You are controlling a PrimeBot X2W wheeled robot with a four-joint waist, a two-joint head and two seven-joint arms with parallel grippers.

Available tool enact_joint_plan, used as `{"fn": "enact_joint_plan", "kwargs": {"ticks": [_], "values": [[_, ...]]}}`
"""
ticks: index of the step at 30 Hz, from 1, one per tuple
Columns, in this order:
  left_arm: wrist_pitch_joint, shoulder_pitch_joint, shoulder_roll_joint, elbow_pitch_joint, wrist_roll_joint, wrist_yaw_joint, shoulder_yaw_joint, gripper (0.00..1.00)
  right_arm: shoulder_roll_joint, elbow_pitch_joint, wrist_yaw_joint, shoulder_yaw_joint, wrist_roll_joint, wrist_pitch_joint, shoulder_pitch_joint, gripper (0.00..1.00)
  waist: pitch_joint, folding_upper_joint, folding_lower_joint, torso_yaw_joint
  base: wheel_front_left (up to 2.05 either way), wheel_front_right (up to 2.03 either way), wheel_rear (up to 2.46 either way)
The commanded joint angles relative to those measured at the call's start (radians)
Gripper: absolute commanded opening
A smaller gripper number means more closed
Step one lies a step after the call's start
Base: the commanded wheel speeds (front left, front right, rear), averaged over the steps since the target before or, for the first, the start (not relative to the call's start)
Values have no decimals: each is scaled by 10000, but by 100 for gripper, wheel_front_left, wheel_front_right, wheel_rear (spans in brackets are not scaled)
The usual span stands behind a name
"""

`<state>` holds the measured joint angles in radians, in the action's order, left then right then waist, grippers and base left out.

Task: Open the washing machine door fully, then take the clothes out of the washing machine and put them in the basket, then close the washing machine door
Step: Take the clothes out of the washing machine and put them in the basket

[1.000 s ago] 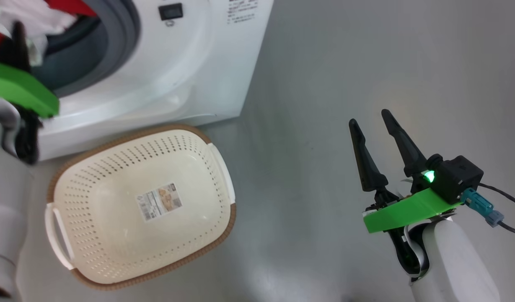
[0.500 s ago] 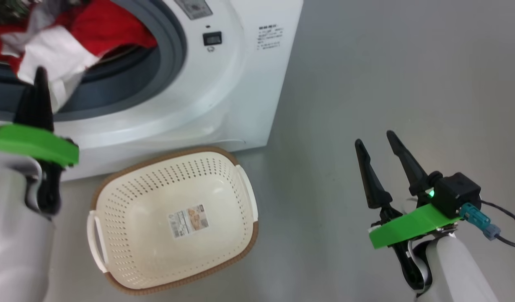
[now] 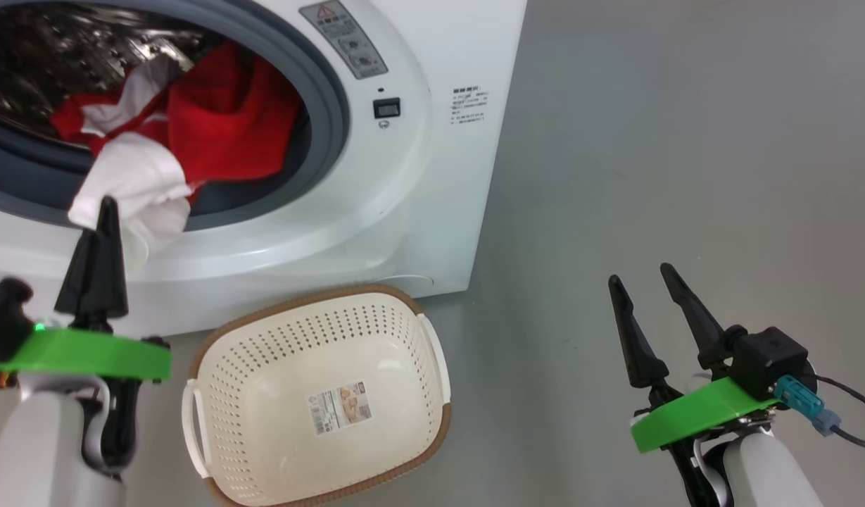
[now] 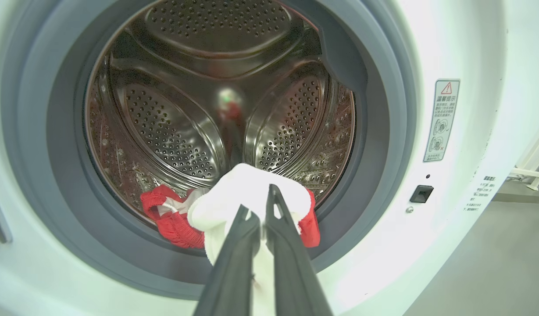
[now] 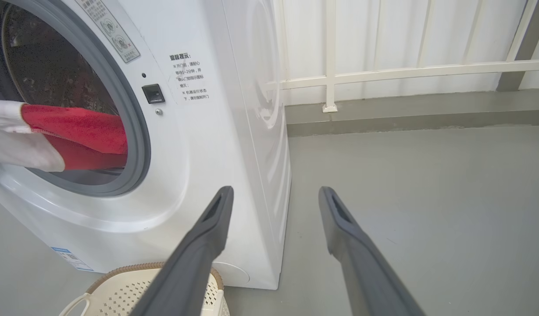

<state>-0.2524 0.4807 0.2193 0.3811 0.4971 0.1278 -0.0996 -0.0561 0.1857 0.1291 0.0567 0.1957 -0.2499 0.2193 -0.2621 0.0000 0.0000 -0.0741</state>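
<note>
Left gripper (image 4: 257, 204) first: its two dark fingers are pressed together, and there's a fold of white cloth nipped between them, right at the mouth of the drum (image 4: 186, 101). That white panel belongs to the clothes (image 3: 228, 120), a bright red bundle with white trim. The bundle lies low in the opening and is draped across the bottom of the grey rubber ring (image 3: 326, 91), with the white end spilling out over the lip towards the gripper. Behind it the steel drum is bare and shiny, all perforations. Widen out and there's the washing machine (image 3: 418, 211), a big white box with its mouth open, a warning sticker (image 3: 344, 39) and a small black square (image 3: 386, 108) beside the ring. On the grey floor (image 3: 650, 141), just in front of the machine, sits the basket (image 3: 263, 352). It is cream, with a brown rim, and a paper label (image 3: 338, 407) lies on its bottom; no garment is in it. Over on the other side, the right gripper (image 3: 640, 274) hangs well apart from the machine, fingers spread wide with nothing between them, pointing past the machine's corner. From its wrist, a pale railing (image 5: 383, 72) runs along the wall beyond.
</note>
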Motion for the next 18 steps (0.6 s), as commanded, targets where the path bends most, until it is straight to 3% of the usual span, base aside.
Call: {"fn": "enact_joint_plan", "kwargs": {"ticks": [1,18], "values": [[-92,-310,315,-716,-213,29,513,0,59,-222,16,185,-4,-118,-118,100,198,0,0,87,0,0,0],[-93,-3220,-597,-5537,-1238,4,1511,0,-31,-282,16,-27,-136,-118,-575,100,679,0,0,347,0,0,0]]}}
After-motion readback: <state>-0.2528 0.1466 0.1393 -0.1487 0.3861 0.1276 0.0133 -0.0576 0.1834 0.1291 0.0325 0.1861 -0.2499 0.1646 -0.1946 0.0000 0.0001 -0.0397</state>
